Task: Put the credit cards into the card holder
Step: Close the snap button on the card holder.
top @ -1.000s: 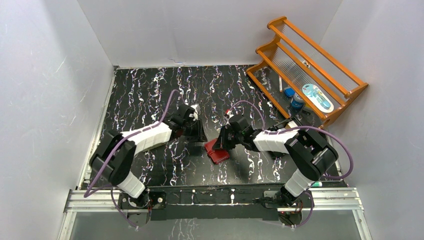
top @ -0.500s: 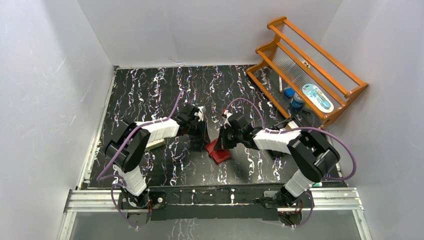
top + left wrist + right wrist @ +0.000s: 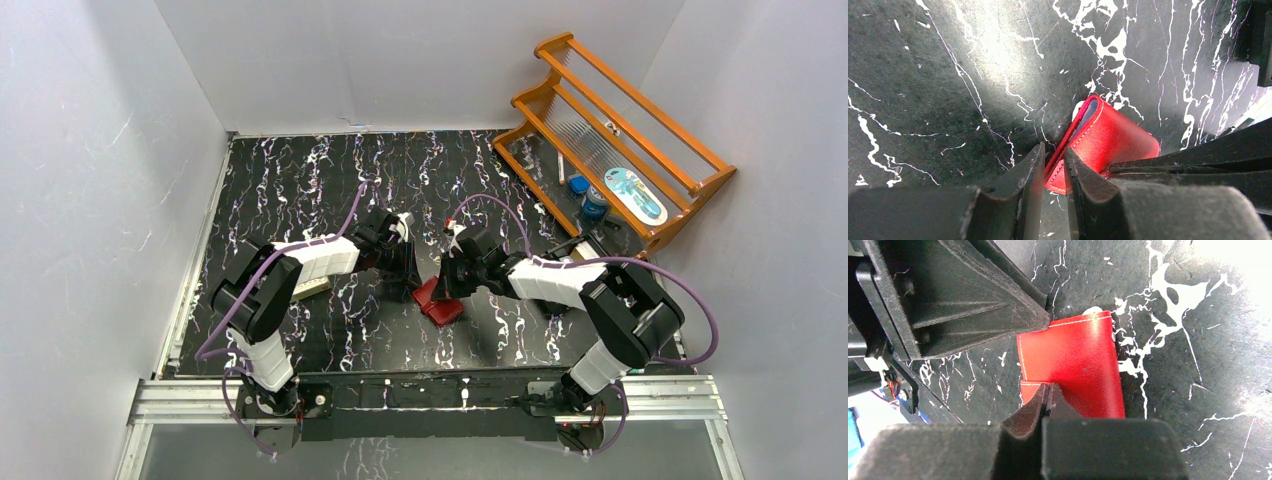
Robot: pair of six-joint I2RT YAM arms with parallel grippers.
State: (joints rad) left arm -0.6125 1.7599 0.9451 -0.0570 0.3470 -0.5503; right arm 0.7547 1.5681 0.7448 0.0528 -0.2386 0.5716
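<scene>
Opening holder (image 3: 1113, 140), mid-frame: left gripper (image 3: 1054, 152) pinches its cover edge, right gripper (image 3: 1048, 389) (jaws together) pins it; next, peel open.

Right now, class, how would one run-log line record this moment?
left gripper: pinching card holder corner | right gripper: shut on the middle of its face | card holder: red, between both grippers, at table centre

Lighting: overhead, bright, even in top view; soft shadows.
L wrist: glare on table (image 3: 993, 45) up-left of card holder (image 3: 1108, 140).
R wrist: blown-out patch up-right of it.
Near fingers (image 3: 1013, 200) blurred.
</scene>
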